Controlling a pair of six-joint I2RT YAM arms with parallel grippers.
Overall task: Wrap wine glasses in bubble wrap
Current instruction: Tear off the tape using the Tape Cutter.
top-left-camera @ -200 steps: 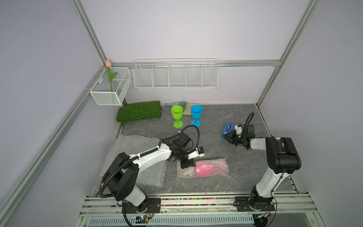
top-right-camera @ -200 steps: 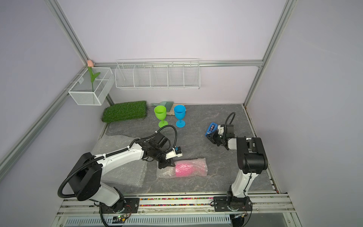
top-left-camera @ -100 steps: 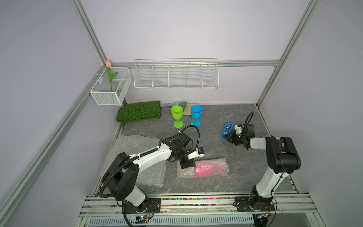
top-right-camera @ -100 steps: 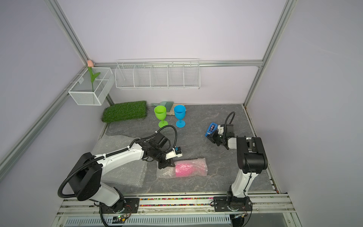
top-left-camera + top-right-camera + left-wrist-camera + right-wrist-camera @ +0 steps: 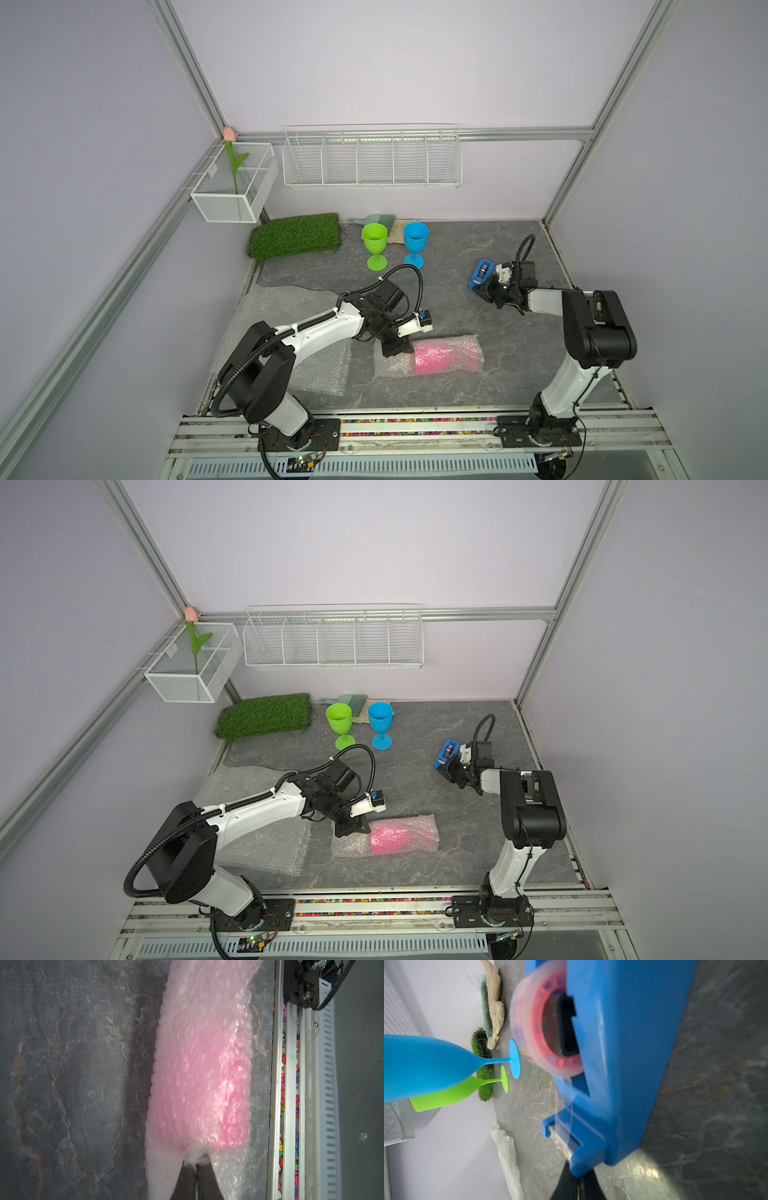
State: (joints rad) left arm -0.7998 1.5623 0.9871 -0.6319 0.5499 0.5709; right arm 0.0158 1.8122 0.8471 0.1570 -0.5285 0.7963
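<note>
Top views both show the grey tabletop (image 5: 457, 257) carrying everything. The broadest things on it are the loose bubble wrap sheets (image 5: 270, 305), lying flat behind the left end effector (image 5: 395, 347) and under its arm. Next comes the bundle: the pink glass (image 5: 440, 355) lies on its side just beyond that end effector's tips, rolled inside its bubble wrap (image 5: 390, 368). The left wrist view shows the fingers pressed together, pinching the gathered wrap at the bundle's open end, where I take the glass's rim to be. The green glass (image 5: 375, 241) and blue glass (image 5: 415, 239) stand upright and bare, side by side, well apart from both end effectors, toward the back wall. Smaller is the blue tape dispenser (image 5: 481, 274), touching the tips of the right end effector (image 5: 487, 291). In the right wrist view its fingers look pressed together on the tape's free end at the dispenser's cutter, and a clear strip of tape runs from the roll to the cutter. The step, as I judge it, is sealing the roll with tape. To do it well, the left pinch should hold firm without dragging, since the springy wrap will likely unroll if released. The right arm should pull a piece of tape off the dispenser and bring it to the bundle, clear of the standing glasses, and lay tape across the overlapping edge. That grip on the tape end looks slim, so a slow move suits, lest the tape twist.
</note>
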